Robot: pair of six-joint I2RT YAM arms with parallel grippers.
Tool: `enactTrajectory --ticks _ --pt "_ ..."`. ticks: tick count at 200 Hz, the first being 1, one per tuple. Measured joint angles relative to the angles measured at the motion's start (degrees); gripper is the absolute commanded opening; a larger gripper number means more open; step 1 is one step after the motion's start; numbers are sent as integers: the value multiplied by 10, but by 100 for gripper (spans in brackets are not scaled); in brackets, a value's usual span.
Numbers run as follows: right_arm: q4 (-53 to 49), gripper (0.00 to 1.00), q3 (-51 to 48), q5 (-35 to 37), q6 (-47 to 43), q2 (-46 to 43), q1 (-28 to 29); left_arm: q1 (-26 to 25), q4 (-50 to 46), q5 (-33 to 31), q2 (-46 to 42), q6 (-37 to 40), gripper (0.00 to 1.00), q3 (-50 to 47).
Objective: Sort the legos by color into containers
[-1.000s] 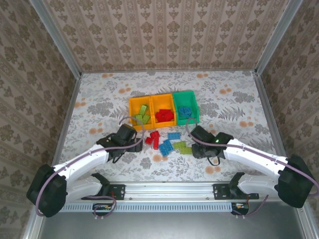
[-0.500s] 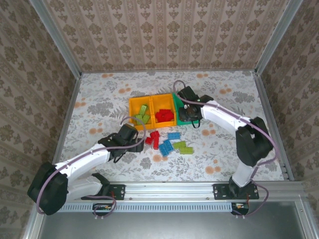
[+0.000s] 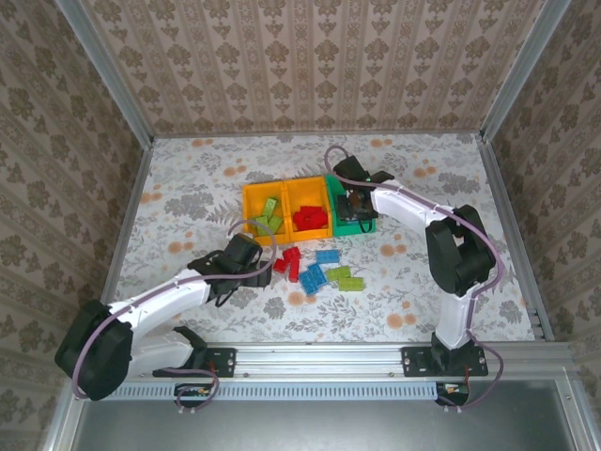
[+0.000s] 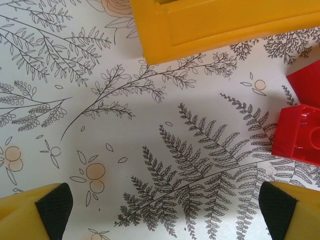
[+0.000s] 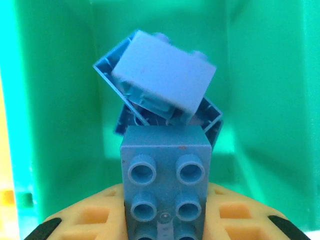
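Lab cell: aluminium frame (image 3: 319,360), wallpaper panels (image 3: 310,66)

Carried a blue lego (image 5: 165,175) in the right end effector (image 5: 165,227) from beside the loose legos (image 3: 319,271) on the worktop (image 3: 188,188) to over the green container (image 3: 357,227).

Bright, even light, soft shadows; right wrist close-up slightly blurred.

Three bins stand in a row mid-frame in the top view. The left orange-yellow bin (image 3: 247,214) holds lime green bricks (image 3: 268,218), the middle orange-yellow bin (image 3: 310,239) holds red bricks (image 3: 310,218), and the green bin (image 5: 270,90) on the right holds tilted blue bricks (image 5: 160,80). Loose red bricks (image 3: 289,263), loose blue bricks (image 3: 315,274) and loose lime bricks (image 3: 345,276) lie just below the row. My right gripper (image 5: 167,227) clamps one blue brick (image 5: 166,180), studs toward the lens, over the green bin.
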Motion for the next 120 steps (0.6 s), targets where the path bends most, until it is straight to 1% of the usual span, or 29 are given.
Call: enactTrajectory --ticks 35,49,64,72,85,92,104,107,120 --pt "14 25 42 10 0 31 -4 -4 0 1 0 -2 100 1" --pt "14 34 55 14 0 45 -7 -4 0 1 0 -2 100 1" --pt "13 40 65 18 0 60 -9 -4 -1 1 0 -2 100 1" --pt "14 50 66 20 2 66 -9 -5 -1 1 0 -2 100 1" --pt "11 74 65 23 -1 68 -10 -6 -1 1 0 -2 100 1" --pt "11 83 65 15 -7 66 -11 -6 -1 1 0 -2 100 1" --pt "24 92 57 14 -2 52 -10 -6 -1 1 0 -2 100 1" --pt "21 93 57 32 -13 46 -10 -6 0 1 0 -2 100 1" --pt "52 97 43 24 -8 -1 -6 -6 0 1 0 -2 100 1"
